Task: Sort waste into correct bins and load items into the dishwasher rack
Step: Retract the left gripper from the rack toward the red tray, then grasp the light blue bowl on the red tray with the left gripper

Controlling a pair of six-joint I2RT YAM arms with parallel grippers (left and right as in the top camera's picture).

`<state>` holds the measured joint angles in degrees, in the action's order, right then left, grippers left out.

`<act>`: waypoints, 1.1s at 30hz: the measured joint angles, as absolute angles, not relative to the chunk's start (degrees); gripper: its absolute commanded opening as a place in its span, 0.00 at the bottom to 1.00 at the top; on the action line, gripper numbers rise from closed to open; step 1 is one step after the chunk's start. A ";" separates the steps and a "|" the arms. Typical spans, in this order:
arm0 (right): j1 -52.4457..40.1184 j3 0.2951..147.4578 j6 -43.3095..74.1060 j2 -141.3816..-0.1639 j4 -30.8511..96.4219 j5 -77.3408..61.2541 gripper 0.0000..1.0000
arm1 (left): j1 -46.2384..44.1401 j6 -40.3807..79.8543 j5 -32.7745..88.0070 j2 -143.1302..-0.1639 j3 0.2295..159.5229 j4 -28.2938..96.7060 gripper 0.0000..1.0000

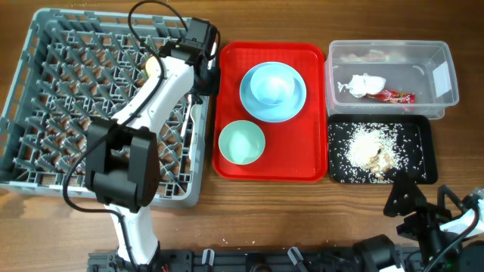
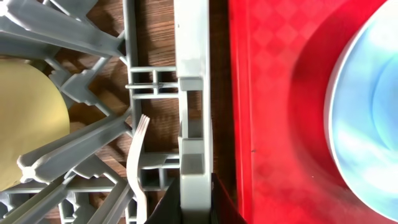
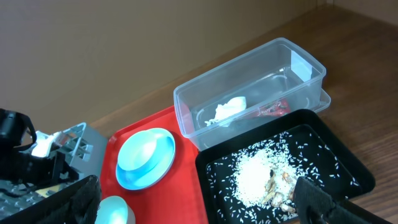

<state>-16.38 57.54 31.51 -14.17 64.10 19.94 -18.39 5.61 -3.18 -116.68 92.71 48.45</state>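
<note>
The grey dishwasher rack (image 1: 45,113) fills the left. My left gripper (image 1: 206,74) is at its right wall, and in the left wrist view the fingers (image 2: 194,202) are shut on that wall (image 2: 191,74). A white fork (image 2: 138,162) and a yellow cup (image 2: 25,124) lie inside the rack. A pale-blue plate (image 1: 261,102) carrying a pale bowl (image 1: 272,81), and a mint bowl (image 1: 242,142), sit on the red tray (image 1: 302,162). The clear tub (image 1: 446,94) holds the napkin (image 1: 361,83) and red wrapper (image 1: 396,96). The black tray (image 1: 423,136) holds rice (image 1: 370,143). My right gripper (image 3: 196,208) is open and empty.
The red tray (image 2: 273,137) lies right beside the rack's right wall. The tub and black tray stand one behind the other right of the red tray. My right gripper (image 1: 406,213) hovers near the table's front edge, just in front of the black tray (image 3: 205,163).
</note>
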 measured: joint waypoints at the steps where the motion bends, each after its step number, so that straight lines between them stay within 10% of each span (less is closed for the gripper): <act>1: -16.38 57.54 31.51 -14.17 64.10 19.94 1.00 | -18.48 5.19 -3.16 -116.68 92.66 48.31 0.04; 29: -16.38 57.54 31.51 -14.17 64.10 19.94 1.00 | -19.79 13.67 -3.60 -116.75 92.51 47.94 0.05; 33: -16.38 57.54 31.51 -14.17 64.10 19.94 1.00 | -19.88 17.58 -3.09 -116.75 92.51 48.47 0.37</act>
<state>-16.38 57.54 31.51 -14.17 64.10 19.94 -19.88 17.58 -3.09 -116.75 92.51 48.47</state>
